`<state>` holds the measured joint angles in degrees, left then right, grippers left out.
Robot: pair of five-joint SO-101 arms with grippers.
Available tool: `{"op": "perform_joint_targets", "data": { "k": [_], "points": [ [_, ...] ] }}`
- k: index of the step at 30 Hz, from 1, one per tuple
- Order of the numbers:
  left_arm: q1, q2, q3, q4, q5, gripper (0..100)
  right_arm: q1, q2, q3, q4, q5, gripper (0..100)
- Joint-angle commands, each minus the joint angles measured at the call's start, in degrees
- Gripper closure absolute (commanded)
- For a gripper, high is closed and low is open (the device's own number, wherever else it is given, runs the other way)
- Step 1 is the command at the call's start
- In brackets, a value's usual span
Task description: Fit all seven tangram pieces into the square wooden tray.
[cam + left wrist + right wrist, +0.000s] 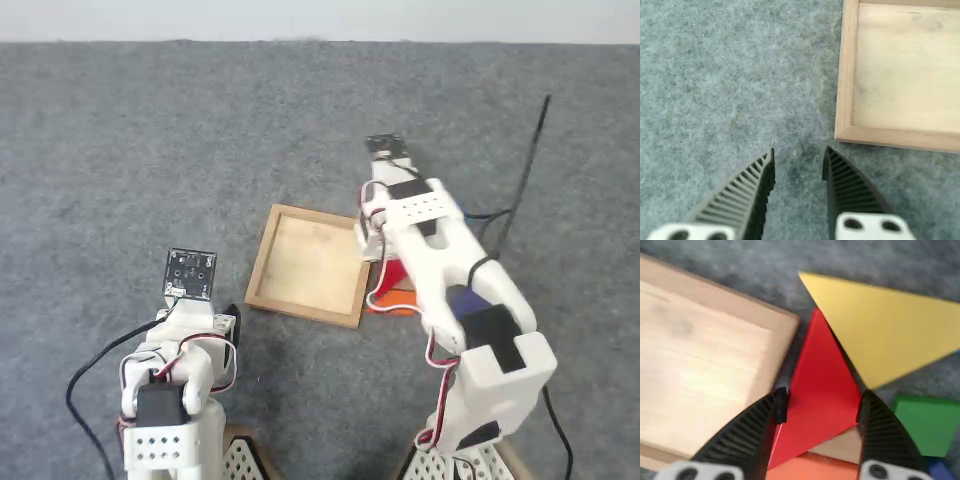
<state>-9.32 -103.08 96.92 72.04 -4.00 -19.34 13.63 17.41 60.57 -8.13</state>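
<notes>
A grey felt-covered table [120, 150] is seen from above, with two white arms mounted at its near edge. The right arm [440, 260] is stretched forward along one side of the square wooden tray [262, 252], while the left arm [175, 390] is folded back, short of the tray's near corner. The tray is shown lying flat on the felt, its floor bare.

The tangram pieces are clustered on the felt just outside the tray's wall, beneath the right arm. A large yellow triangle [880, 325] is pictured with one edge touching a red triangle [817, 395], whose other long edge is laid close to the tray's rim. A green piece [927, 422] is seen beside them, an orange piece [810, 467] is partly covered by the red triangle, and the corner of a blue piece [942, 472] is visible next to the green.

The right gripper [821, 399] is spread wide, its fingers placed to either side of the red triangle; whether the piece is touched cannot be told. The left gripper [799, 155] is parted narrowly over bare felt near the tray's corner, with nothing held.
</notes>
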Motion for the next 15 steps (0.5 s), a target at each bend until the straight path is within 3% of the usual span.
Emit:
{"op": "perform_joint_targets", "data": {
  "k": [1, 9, 15],
  "points": [
    [0.00, -1.58, -0.48, 0.53, -0.35, 85, 6.11, 0.84, 0.00, 1.54, 1.67, 76.4],
    [0.00, -1.58, -0.48, 0.53, -0.35, 85, 6.90, 1.01, 2.73, 1.80, 3.52, 76.0],
    [0.00, -1.58, -0.48, 0.53, -0.35, 85, 7.08, 1.01, 2.64, 3.82, 3.52, 67.2]
  ]
}}
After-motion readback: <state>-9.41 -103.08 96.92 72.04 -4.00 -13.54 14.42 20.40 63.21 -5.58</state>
